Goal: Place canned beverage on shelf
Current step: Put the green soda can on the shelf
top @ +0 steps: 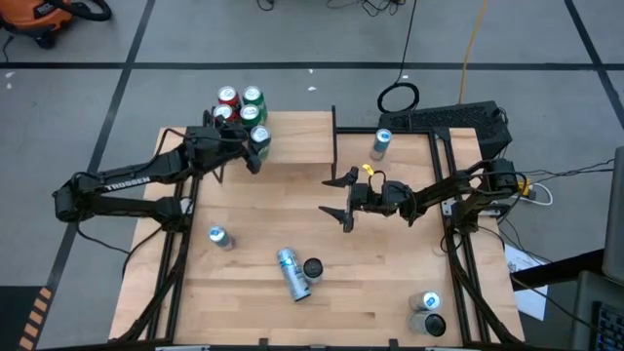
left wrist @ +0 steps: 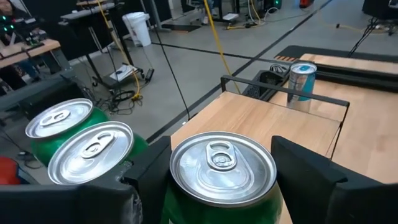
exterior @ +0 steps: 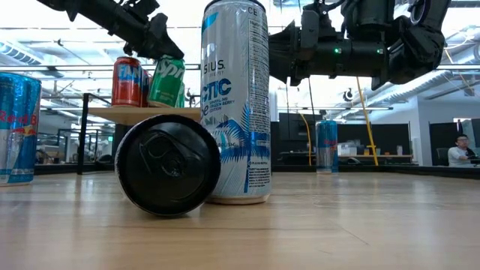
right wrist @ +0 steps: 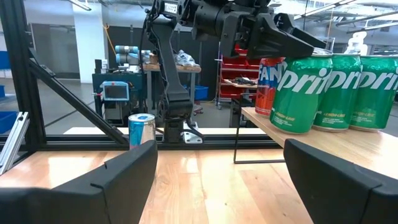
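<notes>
High view: left tool (top: 255, 146) clamps a green can (top: 259, 137) at the shelf (top: 292, 136), upper centre, beside four cans.

Low view: can looks tilted; level it before you let go.

Left wrist view: keep clear of neighbouring cans (left wrist: 81, 146).

Right wrist view: right tool (right wrist: 217, 168) open, idle mid-table.

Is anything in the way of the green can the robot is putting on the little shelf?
Nothing visible blocks it. The left gripper holds the green can at the shelf beside the other cans, with bare board next to it. The right gripper hangs open over the table.
</notes>
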